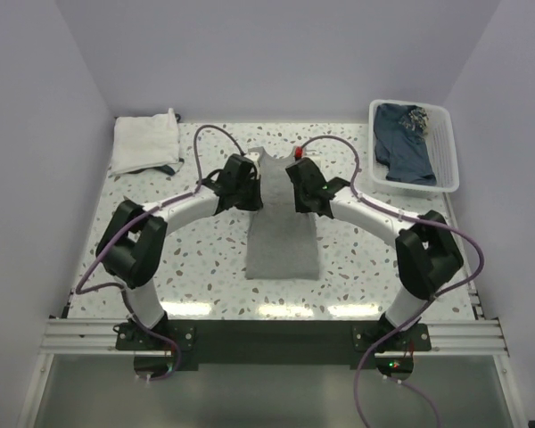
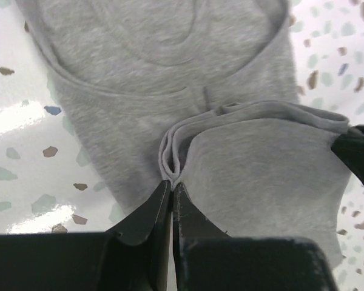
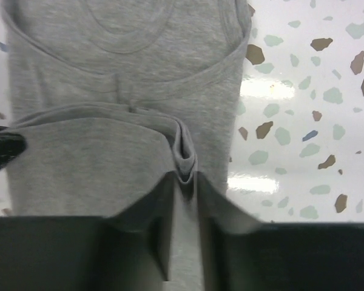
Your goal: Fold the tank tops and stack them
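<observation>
The plain grey tank top (image 1: 283, 241) lies lengthwise in the middle of the table, neck end towards the back. My left gripper (image 1: 247, 185) is shut on a doubled edge of it; the left wrist view shows the pinched fold (image 2: 171, 163) right at the tips of the left gripper (image 2: 171, 185). My right gripper (image 1: 301, 187) is slightly open at the same raised edge, seen bunched (image 3: 185, 159) at the tips of the right gripper (image 3: 185, 177). The held edge hangs over the neckline part (image 2: 139, 73). A folded white cloth with a dark trim (image 1: 145, 141), apparently the white tank top, lies at the back left.
A white slatted basket (image 1: 448, 160) at the back right holds dark blue cloth (image 1: 401, 143). The speckled table (image 1: 196, 259) is walled on three sides. The arms' cables loop above the grey top's sides.
</observation>
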Controlling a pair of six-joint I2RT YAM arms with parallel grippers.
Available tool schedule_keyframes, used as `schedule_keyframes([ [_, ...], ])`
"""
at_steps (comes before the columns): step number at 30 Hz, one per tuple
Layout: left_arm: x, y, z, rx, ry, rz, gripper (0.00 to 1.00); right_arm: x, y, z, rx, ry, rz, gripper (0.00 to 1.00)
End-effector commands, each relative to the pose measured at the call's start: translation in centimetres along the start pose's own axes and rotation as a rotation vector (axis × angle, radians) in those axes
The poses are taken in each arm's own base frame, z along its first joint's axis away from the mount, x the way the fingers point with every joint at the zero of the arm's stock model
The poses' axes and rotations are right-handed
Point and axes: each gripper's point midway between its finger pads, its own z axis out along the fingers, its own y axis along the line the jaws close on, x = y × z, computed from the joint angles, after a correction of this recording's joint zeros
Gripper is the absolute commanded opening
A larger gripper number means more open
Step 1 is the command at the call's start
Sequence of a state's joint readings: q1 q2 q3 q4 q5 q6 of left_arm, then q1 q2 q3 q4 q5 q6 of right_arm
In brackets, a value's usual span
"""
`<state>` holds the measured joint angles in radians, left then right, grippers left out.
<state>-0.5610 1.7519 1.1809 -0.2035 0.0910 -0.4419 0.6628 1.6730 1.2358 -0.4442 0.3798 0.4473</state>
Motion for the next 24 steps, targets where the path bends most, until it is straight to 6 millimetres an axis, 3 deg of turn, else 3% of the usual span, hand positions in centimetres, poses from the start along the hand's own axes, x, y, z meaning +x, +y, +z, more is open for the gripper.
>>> schedule_keyframes([
  [1, -0.2, 1.9, 1.2, -0.064, -0.011, -0.019, 0.09, -0.8, -1.2, 1.5, 0.048, -0.007, -0.004, 0.31],
  [3, -0.5, 2.4, 1.4, -0.077, -0.034, -0.039, 0.34, -0.6, -2.1, 2.2, 0.066, 0.008, 0.007, 0.42],
  [5, -0.3, 3.3, 1.2, -0.109, -0.032, -0.057, 0.48, -0.7, -2.9, 2.2, 0.081, 0.009, 0.017, 0.53],
  [9, -1.0, 3.9, -0.8, -0.146, -0.089, -0.088, 0.59, -0.6, -3.5, 0.6, 0.091, 0.010, 0.035, 0.58],
  [12, 0.0, 4.2, -3.3, -0.159, -0.127, -0.137, 0.59, 1.3, -3.9, -0.9, 0.058, 0.031, 0.077, 0.58],
  [13, 1.1, 4.4, -4.5, -0.158, -0.135, -0.169, 0.58, 3.9, -3.7, -0.7, 0.028, 0.081, 0.091, 0.58],
  [14, 1.9, 4.2, -5.0, -0.137, -0.133, -0.183, 0.55, 4.8, -3.6, -1.2, 0.010, 0.090, 0.099, 0.58],
  [15, 4.5, 4.5, -5.0, -0.130, -0.093, -0.195, 0.53, 6.6, -3.9, -1.7, 0.004, 0.108, 0.099, 0.57],
  [17, 5.9, 2.8, -6.3, -0.070, -0.090, -0.213, 0.52, 8.5, -3.3, -2.7, -0.015, 0.121, 0.104, 0.56],
  [18, 8.0, 2.8, -6.4, -0.071, -0.052, -0.211, 0.52, 10.5, -3.7, -2.9, -0.006, 0.148, 0.092, 0.56],
  [24, 14.2, 0.2, -7.6, 0.021, 0.029, -0.244, 0.63, 14.8, -2.9, -5.2, -0.077, 0.181, 0.158, 0.57],
])
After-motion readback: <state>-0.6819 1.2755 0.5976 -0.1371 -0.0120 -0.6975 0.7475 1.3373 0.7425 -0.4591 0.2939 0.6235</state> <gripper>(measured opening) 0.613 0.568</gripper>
